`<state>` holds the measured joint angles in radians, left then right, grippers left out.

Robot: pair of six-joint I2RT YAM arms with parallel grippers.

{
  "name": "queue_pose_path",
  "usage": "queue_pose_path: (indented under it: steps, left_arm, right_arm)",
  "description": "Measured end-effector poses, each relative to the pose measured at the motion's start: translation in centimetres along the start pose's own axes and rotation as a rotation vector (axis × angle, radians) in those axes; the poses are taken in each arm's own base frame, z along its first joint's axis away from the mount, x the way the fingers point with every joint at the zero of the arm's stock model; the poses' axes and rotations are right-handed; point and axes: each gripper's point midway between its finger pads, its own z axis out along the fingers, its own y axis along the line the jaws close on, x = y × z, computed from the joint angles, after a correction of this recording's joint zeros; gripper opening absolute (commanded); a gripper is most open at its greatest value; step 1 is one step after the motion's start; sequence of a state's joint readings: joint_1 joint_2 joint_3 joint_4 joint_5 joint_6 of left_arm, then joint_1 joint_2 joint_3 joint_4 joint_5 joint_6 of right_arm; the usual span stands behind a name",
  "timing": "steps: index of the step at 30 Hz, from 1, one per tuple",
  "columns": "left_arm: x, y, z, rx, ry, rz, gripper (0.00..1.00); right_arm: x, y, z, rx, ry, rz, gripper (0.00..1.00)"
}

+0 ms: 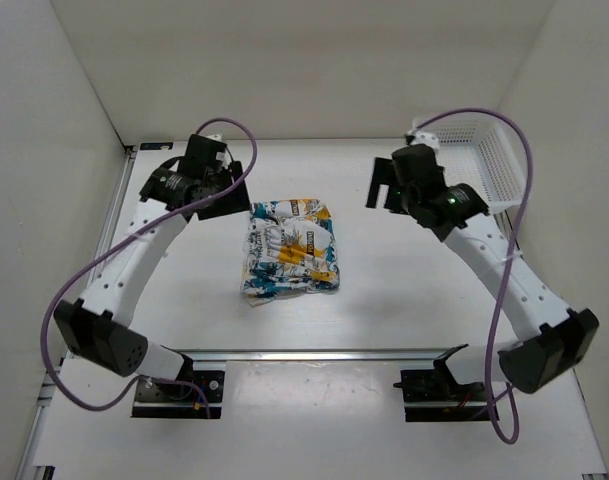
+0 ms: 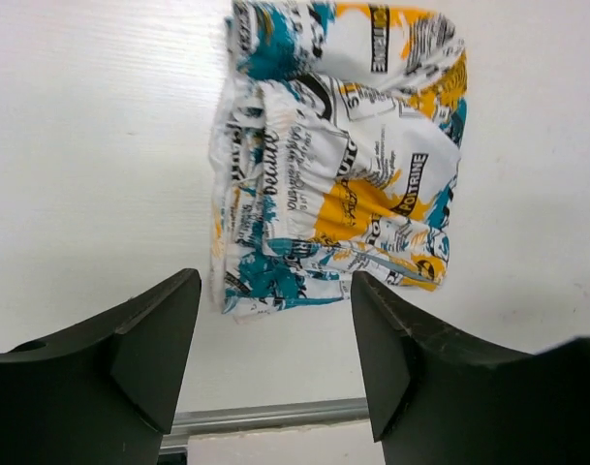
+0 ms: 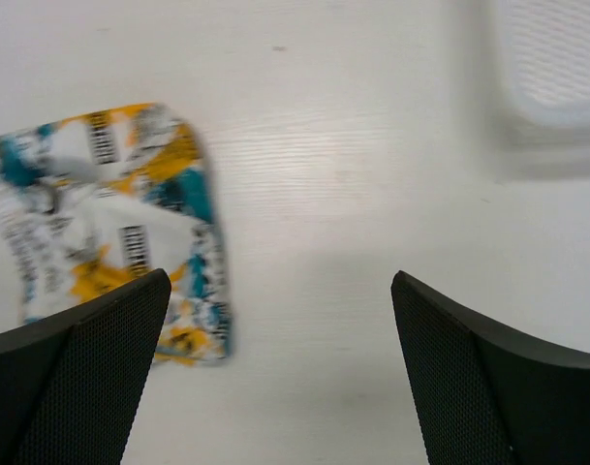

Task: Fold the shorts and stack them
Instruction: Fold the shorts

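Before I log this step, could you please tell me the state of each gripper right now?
Left gripper: open, holding nothing, clear of the shorts.
Right gripper: open, holding nothing.

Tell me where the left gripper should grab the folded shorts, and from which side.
Probably the left long edge of the shorts, about halfway along, the left gripper coming in low from its own side. The bundle lies flat on the table, and loose layers stack along that edge while the right edge looks like a closed fold, so pinching there should hold them together.
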<state>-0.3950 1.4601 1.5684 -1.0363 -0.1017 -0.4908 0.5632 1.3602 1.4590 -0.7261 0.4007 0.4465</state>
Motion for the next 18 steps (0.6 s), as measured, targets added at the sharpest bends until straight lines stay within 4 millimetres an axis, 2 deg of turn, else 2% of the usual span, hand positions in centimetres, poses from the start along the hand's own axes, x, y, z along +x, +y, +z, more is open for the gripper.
queue_pose_path:
  steps: [2, 5, 8, 9, 10, 14, 18]
  left_arm:
    - [-0.7, 0.8, -1.9, -0.012, -0.055, -0.018, 0.75]
    - [-1.9, 2.5, -4.4, -0.051, -0.154, -0.056, 0.75]
    - [-2.4, 4.4, -6.7, -0.103, -0.246, -0.098, 0.76]
    - [-2.5, 4.9, -7.4, -0.115, -0.272, -0.108, 0.81]
    - [-2.7, 5.3, -8.3, -0.125, -0.304, -0.122, 0.81]
    - [-3.1, 7.1, -11.5, -0.159, -0.43, -0.189, 1.0]
    - [-2.9, 8.8, -14.3, -0.18, -0.538, -0.266, 1.0]
  right_arm:
    - [0.7, -3.5, -0.3, 0.104, -0.002, 0.021, 1.0]
    - [3.0, -8.2, -1.0, 0.241, 0.029, 0.042, 1.0]
    - [4.4, -11.6, -2.2, 0.338, 0.04, 0.065, 1.0]
    - [4.6, -12.5, -2.7, 0.367, 0.034, 0.073, 1.0]
    - [4.7, -13.1, -3.2, 0.388, 0.028, 0.079, 1.0]
    - [4.6, -14.6, -4.8, 0.45, -0.014, 0.104, 1.0]
    - [5.1, -15.8, -5.8, 0.512, -0.03, 0.118, 1.0]
